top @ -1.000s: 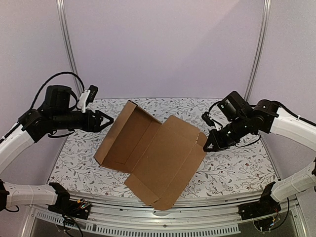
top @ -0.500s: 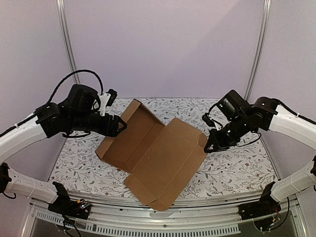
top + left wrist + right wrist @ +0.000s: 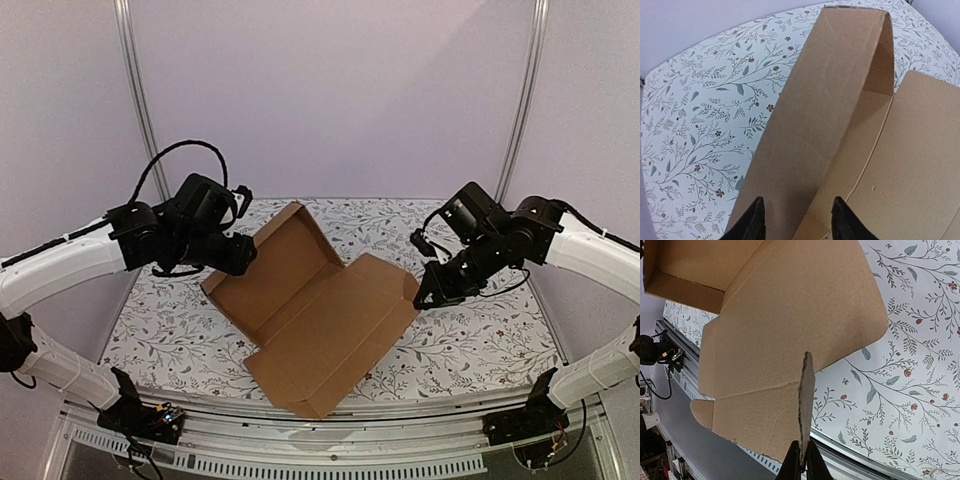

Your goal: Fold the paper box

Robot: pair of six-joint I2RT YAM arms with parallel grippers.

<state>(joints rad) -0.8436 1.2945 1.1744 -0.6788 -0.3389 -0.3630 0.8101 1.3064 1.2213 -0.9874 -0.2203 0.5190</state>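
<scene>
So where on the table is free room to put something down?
Free tablecloth: the near-left corner, between the paper box and the left edge; the near-right part, between box and right edge. Crowded: the middle, where the left fingers straddle a box wall and the right fingers pinch a flap.

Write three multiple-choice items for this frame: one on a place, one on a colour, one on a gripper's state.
1. Where does the right gripper grip the paper box?
A. its far left wall
B. a thin flap at its right edge
C. nowhere

2. What colour is the paper box?
A. white
B. blue
C. plain brown

3. How do the jaws of the left gripper stand?
A. apart, astride the box's raised left wall
B. shut tight in mid-air
C. out of view

Answers:
1 B: the right wrist view shows the flap's edge pinched between the fingers.
2 C: every view shows unprinted brown cardboard.
3 A: the left wrist view shows one finger on each side of the wall.
</scene>
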